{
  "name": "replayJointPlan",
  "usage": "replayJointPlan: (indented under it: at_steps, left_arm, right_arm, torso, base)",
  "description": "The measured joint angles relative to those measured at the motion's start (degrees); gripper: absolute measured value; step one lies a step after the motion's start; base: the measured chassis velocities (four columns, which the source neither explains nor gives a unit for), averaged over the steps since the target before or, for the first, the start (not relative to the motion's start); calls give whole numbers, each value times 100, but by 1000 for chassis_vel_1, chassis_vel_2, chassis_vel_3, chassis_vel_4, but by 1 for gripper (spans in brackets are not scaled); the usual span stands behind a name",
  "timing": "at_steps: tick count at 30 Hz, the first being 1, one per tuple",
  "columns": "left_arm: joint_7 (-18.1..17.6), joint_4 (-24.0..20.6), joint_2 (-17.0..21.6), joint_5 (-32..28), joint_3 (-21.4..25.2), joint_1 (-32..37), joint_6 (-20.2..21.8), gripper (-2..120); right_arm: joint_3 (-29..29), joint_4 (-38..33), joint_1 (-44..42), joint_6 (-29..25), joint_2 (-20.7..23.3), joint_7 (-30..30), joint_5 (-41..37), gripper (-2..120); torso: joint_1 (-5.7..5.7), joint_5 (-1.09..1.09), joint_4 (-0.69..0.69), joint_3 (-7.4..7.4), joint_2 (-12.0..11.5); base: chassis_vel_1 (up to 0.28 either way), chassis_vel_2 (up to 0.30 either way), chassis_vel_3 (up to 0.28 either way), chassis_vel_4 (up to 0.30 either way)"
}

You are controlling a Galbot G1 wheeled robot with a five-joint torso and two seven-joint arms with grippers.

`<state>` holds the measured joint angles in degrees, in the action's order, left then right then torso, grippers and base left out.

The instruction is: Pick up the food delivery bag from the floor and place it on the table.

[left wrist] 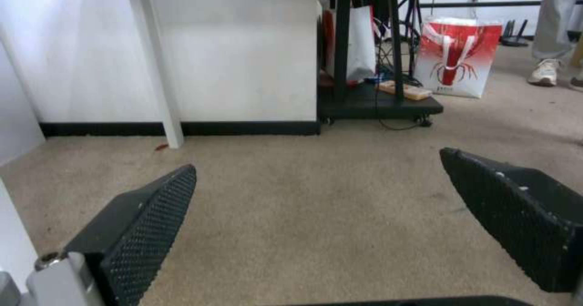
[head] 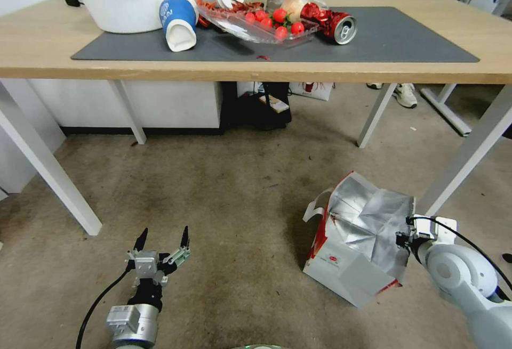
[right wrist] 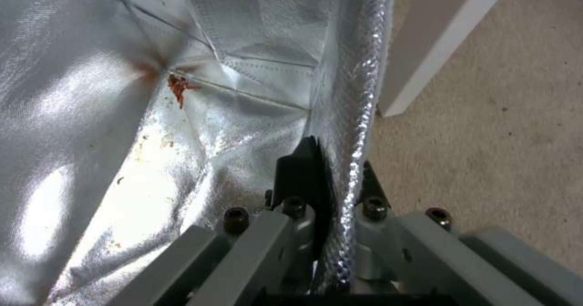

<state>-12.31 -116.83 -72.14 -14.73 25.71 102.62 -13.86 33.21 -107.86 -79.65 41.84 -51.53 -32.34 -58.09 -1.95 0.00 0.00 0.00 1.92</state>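
The left gripper (head: 163, 238) hangs low over the floor (head: 234, 200), fingers spread and holding nothing. The right gripper (right wrist: 331, 174) pinches the foil-lined rim of the food delivery bag (head: 358, 237), which stands on the floor beside the table's (head: 42, 45) front right leg.

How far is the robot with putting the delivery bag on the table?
Done: the right gripper is shut on the foil-lined wall of the food delivery bag. In hand: the grasp, with the bag low beside a table leg. Left: raising it onto the table. The left gripper hangs open above the floor.
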Motion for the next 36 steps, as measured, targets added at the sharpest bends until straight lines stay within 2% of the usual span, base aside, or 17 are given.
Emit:
replayJointPlan:
  at_steps: [5,7,8,11,12,15,16,17,20,21,24,26,28,32,34,36]
  left_arm:
    - [-4,-2,6,-5,22,0,-7,100]
    - [-5,-9,6,-11,31,0,-9,100]
    - [-5,-9,6,-11,31,0,-9,100]
    - [-93,-41,-14,5,38,-28,2,100]
    - [-93,-41,-14,5,38,-28,2,100]
    - [-125,-89,-28,5,37,-58,36,100]
    - [-125,-89,-28,5,37,-58,36,100]
    - [-126,-96,-33,5,38,-69,38,100]
    - [-127,-97,-43,9,58,-75,39,100]
    - [-127,-97,-43,9,58,-75,39,100]
    - [-154,-111,-65,10,86,-75,38,100]
    - [-155,-114,-70,10,88,-75,37,100]
    - [-173,-123,-101,6,91,-96,30,100]
    - [-181,-147,-120,0,95,-113,18,100]
    - [-188,-177,-124,-38,106,-121,21,100]
    - [-191,-185,-124,-51,112,-124,23,100]
  right_arm:
    - [1,-31,-20,-153,84,378,69,0]
    - [63,-104,-98,-334,230,943,182,0]
    - [63,-104,-98,-334,230,943,182,0]
    - [138,-283,-232,-644,615,2013,456,0]
    - [138,-283,-232,-644,615,2013,456,0]
    - [195,-396,-319,-999,1165,3235,829,0]
    - [195,-396,-319,-999,1165,3235,829,0]
    - [218,-426,-329,-1151,1409,3757,977,0]
    - [227,-486,-301,-1508,2099,4754,1130,0]
    - [227,-486,-301,-1508,2099,4754,1130,0]
    - [194,-503,-243,-2050,2988,5773,1287,0]
    - [174,-503,-231,-2162,3107,5920,1294,0]
    - [105,-510,-158,-2438,3476,6524,1260,0]
    - [52,-523,-106,-2590,3647,6975,998,0]
    - [65,-534,-83,-2573,3736,7476,836,0]
    - [72,-534,-78,-2562,3750,7593,806,0]
  torso:
    - [0,0,0,0,0]
    - [0,1,0,0,0]
    - [0,1,0,0,0]
    - [0,0,0,0,1]
    - [0,0,0,0,1]
    - [0,1,0,0,1]
    - [0,1,0,0,1]
    - [0,0,0,0,1]
    - [0,1,0,0,1]
    - [0,1,0,0,1]
    - [0,-1,1,0,1]
    - [0,-2,1,0,1]
    - [0,-1,1,0,1]
    - [0,0,0,0,1]
    - [0,1,0,0,1]
    - [0,1,0,0,1]
  base:
    - [0,0,0,0]
    - [0,0,0,0]
    - [0,0,0,0]
    - [0,0,0,0]
    - [0,0,0,0]
    - [0,0,0,0]
    - [0,0,0,0]
    - [0,0,0,0]
    - [0,0,0,0]
    - [0,0,0,0]
    - [0,0,0,0]
    - [0,0,0,0]
    - [0,0,0,0]
    - [0,0,0,0]
    - [0,0,0,0]
    - [0,0,0,0]
